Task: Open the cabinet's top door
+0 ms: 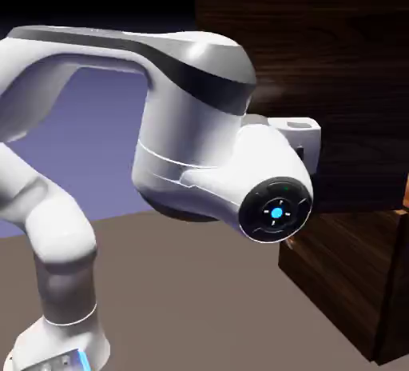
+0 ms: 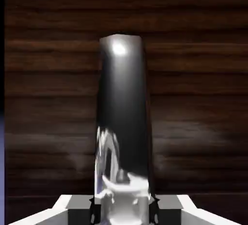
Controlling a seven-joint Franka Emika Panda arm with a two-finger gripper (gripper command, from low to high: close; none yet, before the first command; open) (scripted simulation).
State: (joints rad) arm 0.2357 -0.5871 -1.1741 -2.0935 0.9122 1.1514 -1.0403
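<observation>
The hand view is filled by the top door (image 2: 48, 98), dark walnut grain seen from very close. Its silver handle (image 2: 123, 122) runs up the middle of that view, large and glossy. My gripper (image 2: 123, 209) is shut on the handle's near end, with a dark fingertip on each side at the bottom edge. In the exterior view the cabinet (image 1: 351, 281) stands at the right, and the top door (image 1: 343, 65) is its upper dark panel. The white hand (image 1: 299, 129) presses against that panel. The arm's wrist hides the fingers and the handle there.
The white arm (image 1: 184, 121) arches from the lower left across the exterior view's middle. A lighter orange-brown strip (image 1: 402, 193) shows at the right edge where the upper panel meets the lower one. Brown table surface (image 1: 200, 297) lies below the arm.
</observation>
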